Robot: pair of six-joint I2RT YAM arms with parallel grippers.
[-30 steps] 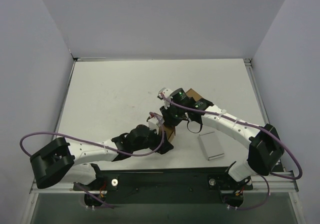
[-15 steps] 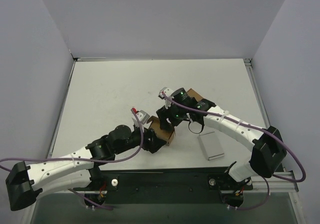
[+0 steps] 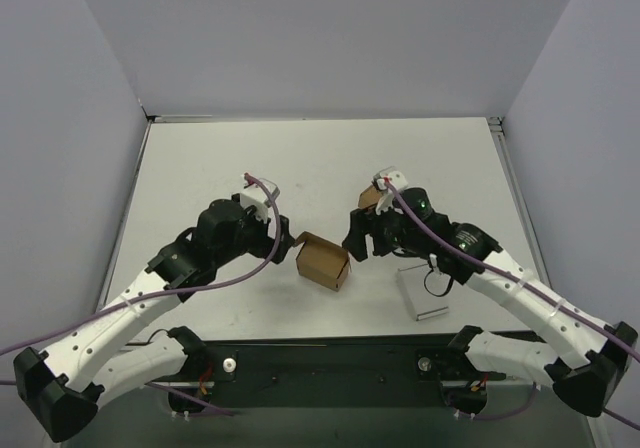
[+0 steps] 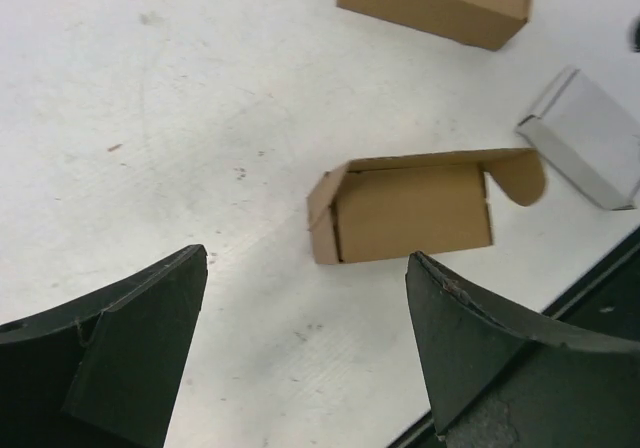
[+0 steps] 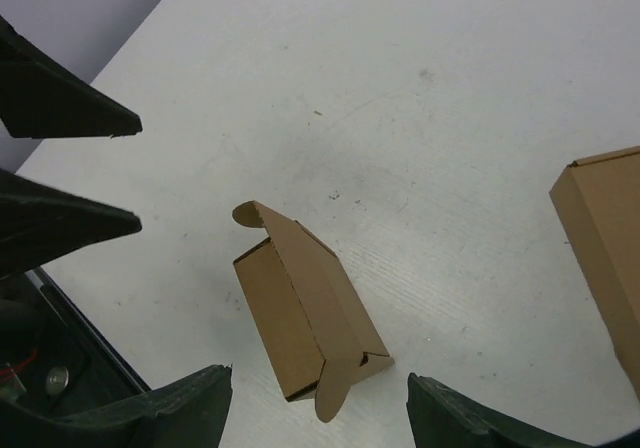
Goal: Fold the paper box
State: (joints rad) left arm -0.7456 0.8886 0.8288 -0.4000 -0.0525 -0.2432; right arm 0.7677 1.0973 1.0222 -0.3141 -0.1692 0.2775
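Jaws spread wide on both sides, nothing pinched in either. Left gripper (image 4: 307, 258) hangs over bare table (image 3: 220, 168), tilted toward the middle. Right gripper (image 5: 318, 378) faces it from the other side.

The paper box (image 3: 322, 260) lies between them on the table, touched by neither. It is close to both, slightly nearer my right. It rests on a long face with its walls up and looks like a small carton.

From the left wrist, a rounded tab (image 4: 520, 176) sticks out loose at one end, and a short flap stands ajar at the other. The right wrist view also shows a tab at each end. I cannot tell whether the lid is seated or only resting, because the seam is poorly seen.

Further out, a longer carton (image 4: 435, 3) sits beyond the box. A white slab (image 3: 422, 293) lies near my right forearm. Neither is part of the job.

My reading: the body is formed and the end tabs need tucking.

How to do it well:
- Steady the box with one side first. The card is thin and will skid on this smooth top if pushed alone.
- Bear on a crease or corner, not mid-panel, so the wall does not bow.
- Feed each tab in along its curve with one finger edge, slow and low.
- Keep my right elbow off the slab.
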